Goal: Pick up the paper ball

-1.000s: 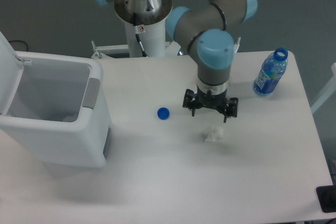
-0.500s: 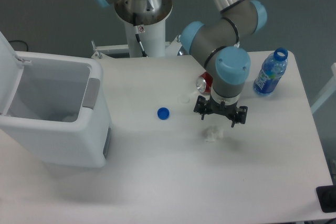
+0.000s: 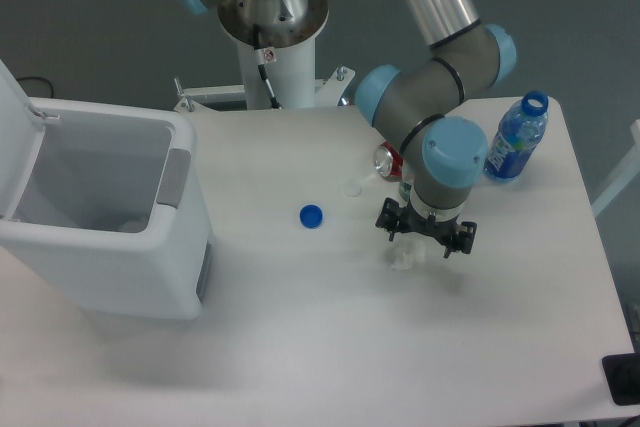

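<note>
The paper ball [image 3: 403,256] is a small crumpled white wad on the white table, just right of centre. My gripper [image 3: 426,240] hangs directly over it, a little to its right, with its black fingers spread apart and nothing between them. The gripper body leaves the ball in full view. The fingers stand apart from the ball.
A blue bottle cap [image 3: 311,215] lies left of the ball. A tiny whitish cap [image 3: 350,188] and a red can [image 3: 388,160] lie behind the gripper. A blue water bottle [image 3: 516,137] stands at the back right. An open white bin [image 3: 100,215] fills the left side.
The gripper has moved right and forward, from behind the paper ball to over it, and has come lower. The red can and whitish cap have come into view. The ball has not moved.
</note>
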